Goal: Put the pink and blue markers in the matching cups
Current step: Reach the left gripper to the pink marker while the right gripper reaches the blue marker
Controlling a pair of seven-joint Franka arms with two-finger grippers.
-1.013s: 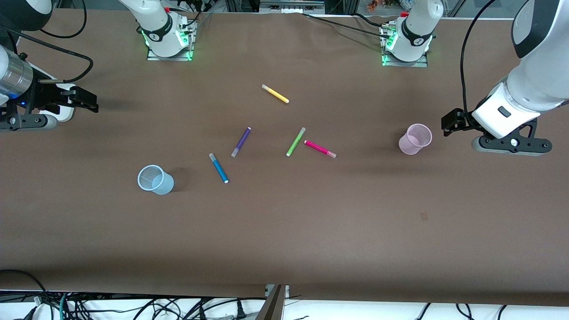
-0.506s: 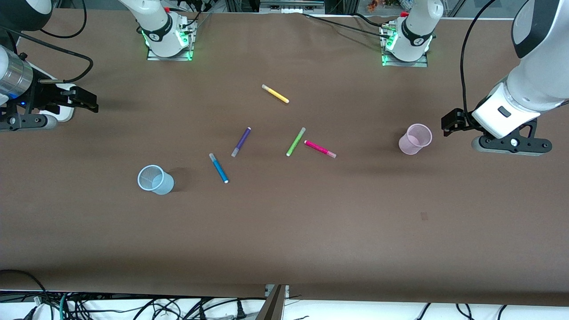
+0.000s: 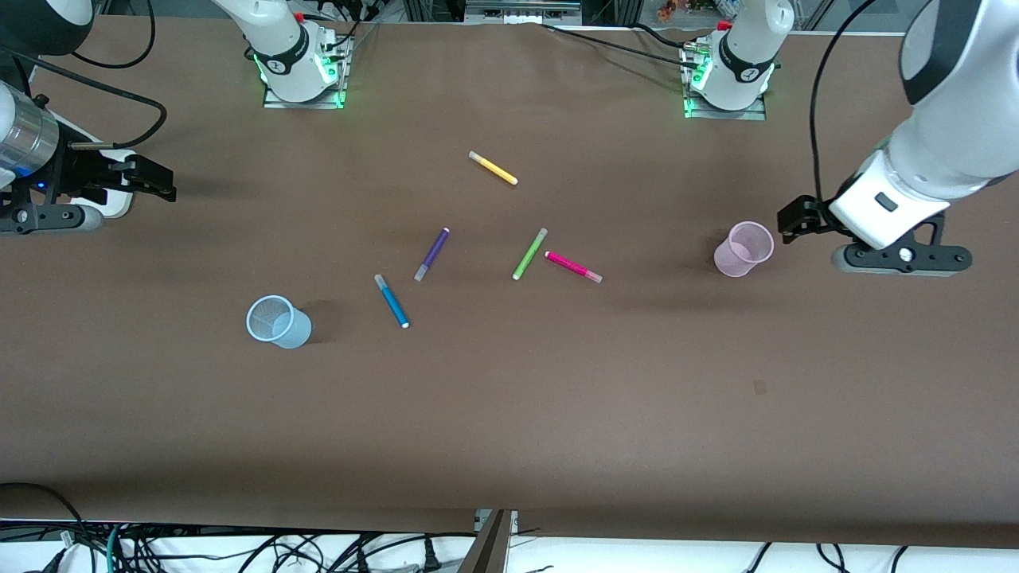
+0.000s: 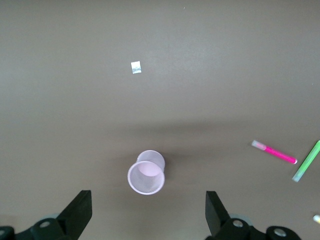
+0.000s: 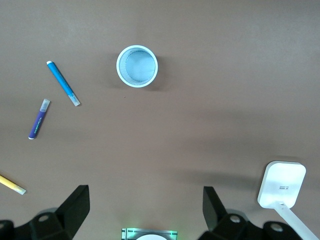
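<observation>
Since a second ago the left gripper (image 3: 796,220) has shifted toward the pink cup (image 3: 743,249) and now hangs just beside it, over the left arm's end of the table (image 3: 509,414); nothing else has moved. Its fingers (image 4: 80,210) are spread wide with nothing between them. The right gripper (image 3: 155,181) waits over the right arm's end of the table, its fingers (image 5: 75,205) likewise spread and empty.

Five markers lie flat in the middle of the table, all apart from the two cups. The pink marker (image 3: 573,267) lies just beside the lime-green marker (image 3: 529,254), their ends close, well apart from the pink cup. The blue marker (image 3: 392,302) lies near the blue cup (image 3: 278,321), nearer to the front camera than the purple marker (image 3: 431,255). The yellow marker (image 3: 493,168) lies farthest from that camera. Both cups stand upright and hold nothing.

The left wrist view looks down into the pink cup (image 4: 146,172) and shows a small white scrap (image 4: 135,67) on the table. The right wrist view shows the blue cup (image 5: 137,66) and a white block (image 5: 281,184) near that gripper.

Wide bare table lies between the markers and the edge nearest the front camera.
</observation>
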